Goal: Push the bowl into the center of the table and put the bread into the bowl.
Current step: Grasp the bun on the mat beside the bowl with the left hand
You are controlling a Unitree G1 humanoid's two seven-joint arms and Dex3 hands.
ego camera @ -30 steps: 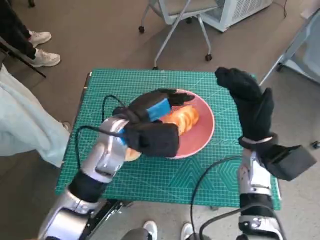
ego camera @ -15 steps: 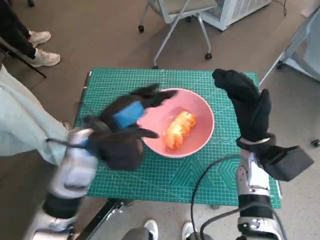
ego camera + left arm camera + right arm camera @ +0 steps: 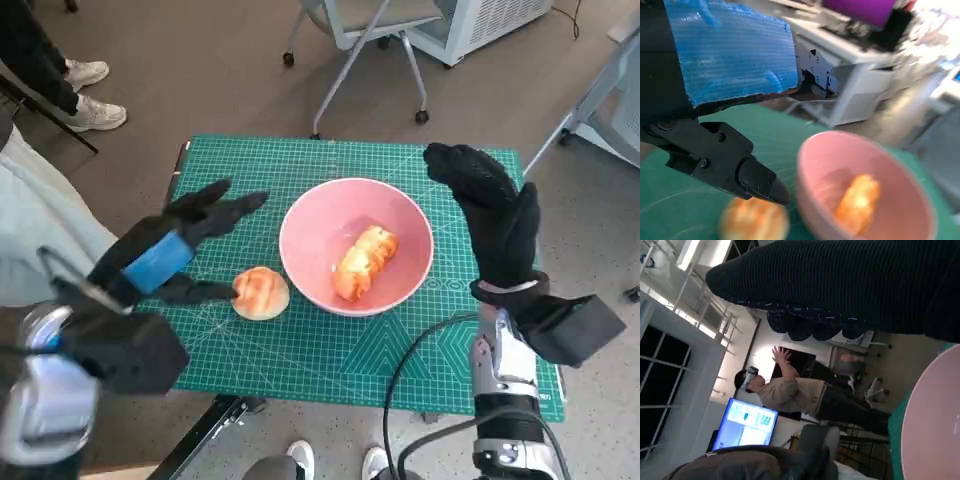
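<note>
A pink bowl (image 3: 405, 235) sits near the middle of the green mat (image 3: 330, 360), with a long golden bread (image 3: 362, 262) lying inside it. A round bun (image 3: 261, 293) rests on the mat just left of the bowl. My left hand (image 3: 170, 255) hovers to the left of the bun, fingers spread, holding nothing. The left wrist view shows the bowl (image 3: 815, 165), the bread (image 3: 856, 202) in it and the bun (image 3: 754, 220) below my fingertips (image 3: 762, 182). My right hand (image 3: 490, 215) is raised beside the bowl's right rim, fingers apart and empty.
A person's legs in pale trousers (image 3: 40, 230) stand close to the table's left edge, with shoes (image 3: 85, 100) further back. A wheeled chair base (image 3: 355, 55) lies beyond the table's far edge. A person (image 3: 790, 390) and the bowl's rim (image 3: 932, 425) show in the right wrist view.
My left hand has pulled back from the bowl to the left and slightly up. That uncovered the round bun. The right hand barely moved.
</note>
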